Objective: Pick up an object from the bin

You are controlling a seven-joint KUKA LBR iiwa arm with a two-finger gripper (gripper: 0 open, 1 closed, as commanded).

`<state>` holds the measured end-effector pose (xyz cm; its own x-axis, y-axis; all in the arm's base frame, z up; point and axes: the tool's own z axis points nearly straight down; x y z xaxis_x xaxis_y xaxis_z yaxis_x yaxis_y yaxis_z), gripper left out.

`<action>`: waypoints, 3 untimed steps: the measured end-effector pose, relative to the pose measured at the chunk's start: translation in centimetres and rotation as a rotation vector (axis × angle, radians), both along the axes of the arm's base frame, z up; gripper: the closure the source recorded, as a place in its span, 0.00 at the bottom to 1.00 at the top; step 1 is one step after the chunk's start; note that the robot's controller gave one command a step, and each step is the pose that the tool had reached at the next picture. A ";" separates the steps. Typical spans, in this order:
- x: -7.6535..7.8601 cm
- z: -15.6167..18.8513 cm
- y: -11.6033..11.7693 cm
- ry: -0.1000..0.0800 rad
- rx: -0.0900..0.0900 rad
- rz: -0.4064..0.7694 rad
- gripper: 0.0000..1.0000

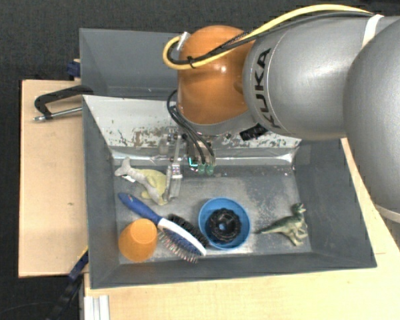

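My gripper (174,179) hangs low at the back left of the bin, under the orange wrist cover. Its tip is right beside a pale cream toy animal (143,180) lying at the left, touching or nearly touching that toy's right end. Just in front of them lies a hairbrush (161,227) with a blue handle and a white head with dark bristles, set diagonally. I see nothing held in the gripper.
An orange cup (139,239) stands at the front left corner beside the brush. A blue round bowl (223,224) with a black part inside it sits at the front middle. A green toy dinosaur (290,227) lies at the front right. The arm covers the back right.
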<state>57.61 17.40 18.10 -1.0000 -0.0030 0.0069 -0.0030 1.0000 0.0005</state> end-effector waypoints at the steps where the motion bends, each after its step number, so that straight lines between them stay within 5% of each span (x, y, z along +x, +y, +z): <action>1: 1.8 -11.4 -0.3 -0.003 -0.001 -0.032 0.00; 2: 1.9 -11.0 -0.3 -0.008 0.002 -0.033 1.00; 3: 0.6 5.8 0.8 -0.021 0.005 -0.011 1.00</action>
